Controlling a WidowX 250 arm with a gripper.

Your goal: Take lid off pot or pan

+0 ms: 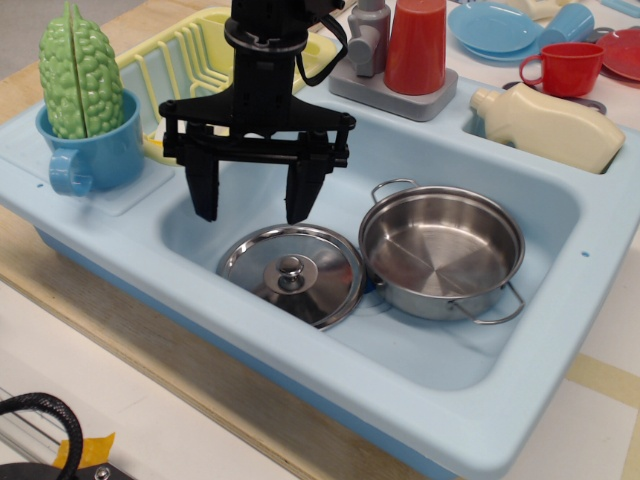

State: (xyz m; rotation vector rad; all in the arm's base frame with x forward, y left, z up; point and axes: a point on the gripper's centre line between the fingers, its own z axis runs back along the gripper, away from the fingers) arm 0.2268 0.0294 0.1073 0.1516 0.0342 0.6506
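Lid [291, 273] lies knob-up on the sink [480, 380] floor, its edge touching the uncovered pot [442, 253]. My gripper [252, 206] hangs above, fingers spread wide, empty.

I can read no text, label, brand, number or sign anywhere in my view; every surface I can make out is bare of lettering, and nothing here is printed or marked with a word or figure that I can read
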